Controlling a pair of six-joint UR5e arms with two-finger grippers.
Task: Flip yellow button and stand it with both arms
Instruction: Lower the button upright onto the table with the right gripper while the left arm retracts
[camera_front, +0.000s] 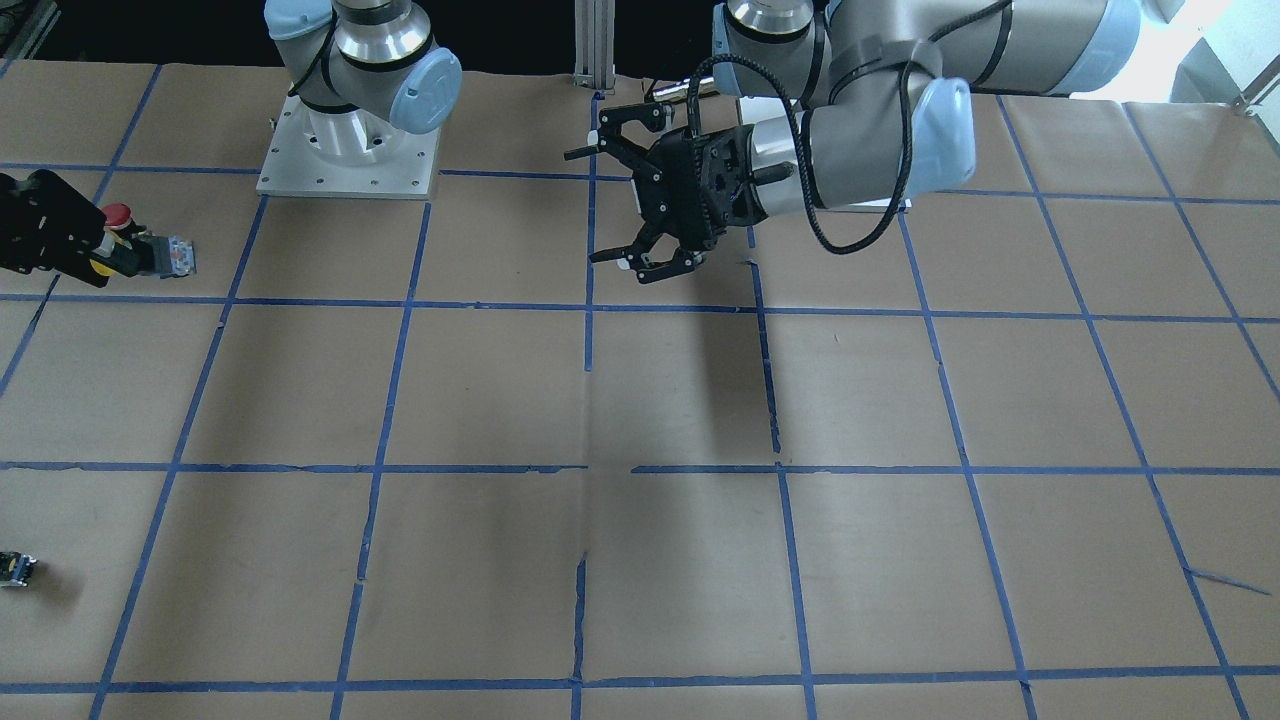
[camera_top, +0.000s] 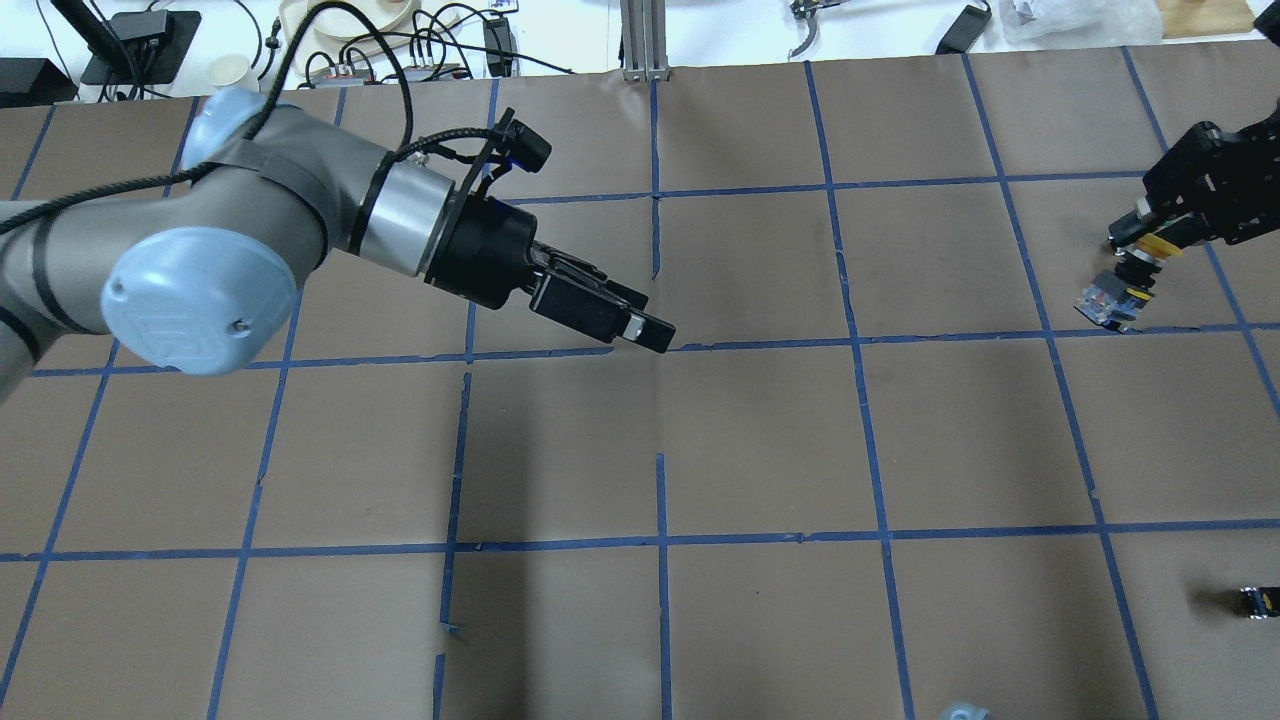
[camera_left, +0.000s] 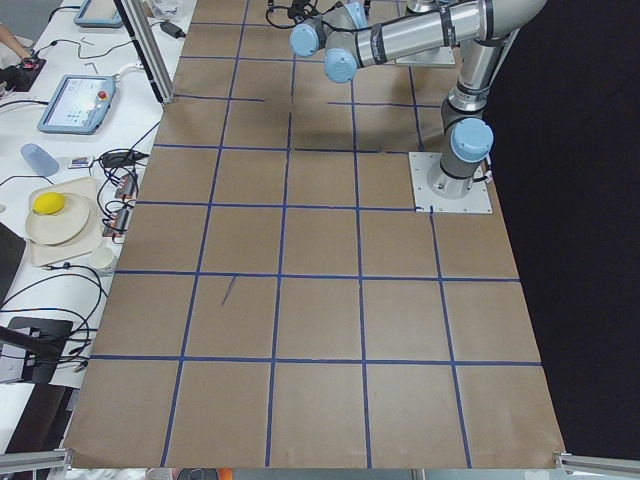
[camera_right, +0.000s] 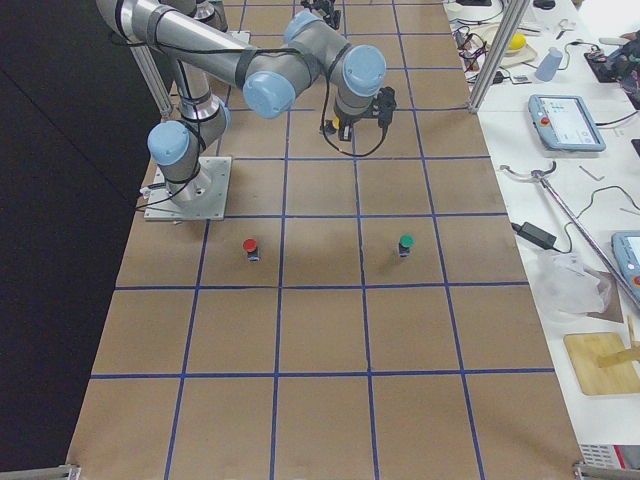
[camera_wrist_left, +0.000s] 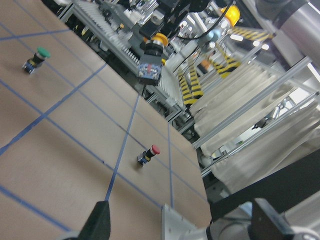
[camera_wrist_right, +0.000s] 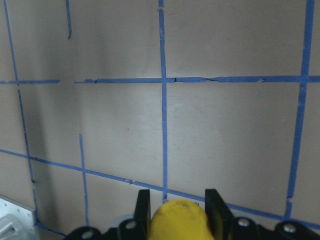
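My right hand (camera_top: 1145, 238) is clenched on the yellow button (camera_top: 1112, 295), gripping it by its cap. I hold it tilted above the counter (camera_top: 760, 440), out toward the right side and well apart from my left hand (camera_front: 597, 206), which hangs released over the middle. My right wrist view shows only the yellow cap between my fingers (camera_wrist_right: 143, 210). The left wrist view also shows the black body below the cap, ending in a bluish-grey face.
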